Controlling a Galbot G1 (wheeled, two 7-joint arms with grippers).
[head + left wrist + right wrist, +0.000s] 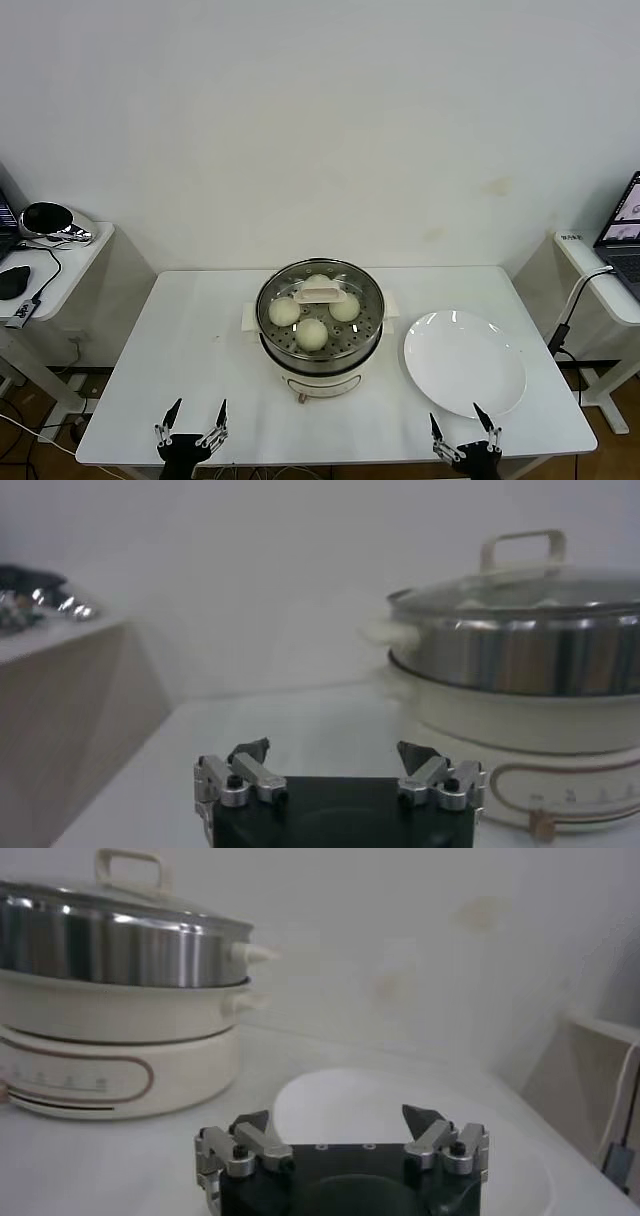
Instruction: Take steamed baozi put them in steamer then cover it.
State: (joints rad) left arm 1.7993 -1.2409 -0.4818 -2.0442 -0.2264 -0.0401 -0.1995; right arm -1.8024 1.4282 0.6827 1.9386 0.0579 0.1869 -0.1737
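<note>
While the steamed baozi (311, 333) are sitting on the perforated tray inside the steamer (320, 358), a glass lid (322, 292) with a pale handle is already resting over them, so the task is looking finished or very nearly so. Three buns are showing plainly through the glass; a fourth seems to be lying partly hidden beneath the handle.

The buns are likely handling as soft, light and easily dented, with a smooth skin that could tear, so any grasp would best be taking them low around the sides with gentle pressure. The lid is looking stiff, fragile and somewhat slippery on its glass, and its raised handle is the one sensible place to be taking hold. The steel pot on its white base is looking heavy and steady.

The steamer is standing ahead of both grippers and between them, well apart from each. The left gripper (192, 428) is hanging low at the near edge of the bench (190, 330), fingers pointing forward, jaws spread wide and holding nothing. The right gripper (464, 436) is mirroring it at the near edge on the other side, also gaping wide and empty, with the bare white plate (464, 362) lying just ahead of it, beside the steamer. Both arms are moving.
</note>
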